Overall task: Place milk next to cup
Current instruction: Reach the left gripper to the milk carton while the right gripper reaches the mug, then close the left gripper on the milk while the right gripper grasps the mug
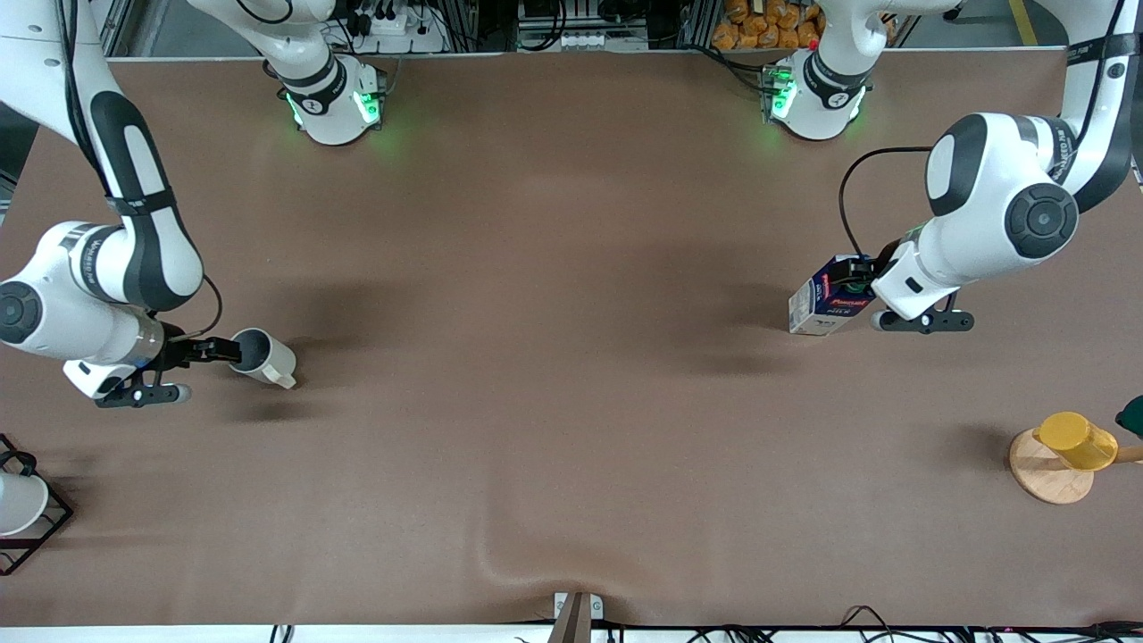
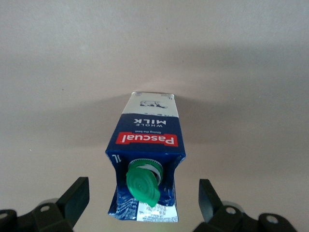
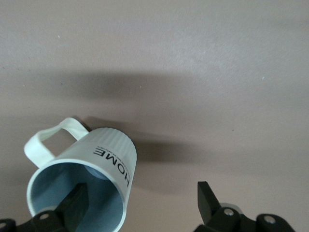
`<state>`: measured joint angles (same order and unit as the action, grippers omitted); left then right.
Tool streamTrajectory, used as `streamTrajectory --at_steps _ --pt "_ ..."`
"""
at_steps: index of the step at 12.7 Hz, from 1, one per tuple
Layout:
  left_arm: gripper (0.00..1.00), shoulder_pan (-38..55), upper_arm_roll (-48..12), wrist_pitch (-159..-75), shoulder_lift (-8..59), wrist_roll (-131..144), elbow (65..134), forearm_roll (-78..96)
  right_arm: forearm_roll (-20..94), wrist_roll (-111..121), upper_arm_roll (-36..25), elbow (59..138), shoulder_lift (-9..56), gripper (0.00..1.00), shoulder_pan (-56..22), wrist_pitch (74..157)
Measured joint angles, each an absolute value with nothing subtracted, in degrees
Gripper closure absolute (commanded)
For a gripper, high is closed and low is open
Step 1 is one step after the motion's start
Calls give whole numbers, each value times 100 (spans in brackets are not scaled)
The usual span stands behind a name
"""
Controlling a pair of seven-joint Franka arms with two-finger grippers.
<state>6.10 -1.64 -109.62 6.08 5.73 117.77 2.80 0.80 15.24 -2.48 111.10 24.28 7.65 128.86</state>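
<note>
**Two grippers, one at the milk and one at the cup**

Two arms reach over the brown table [image 1: 571, 429]. The left gripper [image 1: 864, 284] is at the gable top of the milk [image 1: 826, 306]; in the left wrist view its fingers [image 2: 75, 198] stand spread wide on either side of the carton's green cap, touching nothing. The milk [image 2: 147, 145] stands on the cloth at the left arm's end of the table, directly under this gripper.

The right gripper [image 1: 221, 351] is at the rim of the cup [image 1: 265, 356], which sits upright at the right arm's end, well apart from the milk. In the right wrist view one finger [image 3: 77, 203] reaches inside the cup [image 3: 104, 164]; the other stands clear outside the wall, so the jaws are parted with no grip. The cup's handle points away from this gripper.
</note>
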Motion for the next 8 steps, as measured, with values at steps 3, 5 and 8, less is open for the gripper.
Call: streamTrajectory --at_steps 3,5,8 --pt "0 611 -197 -11014 763 573 11866 280 80 1524 -244 11334 2428 84 763 13384" --pt "0 610 -198 -11120 860 573 11867 280 80 1523 -244 11434 2428 100 763 13543" --pt "7 610 -200 -11277 1052 573 11869 280 81 1521 -243 11455 2427 100 763 13569"
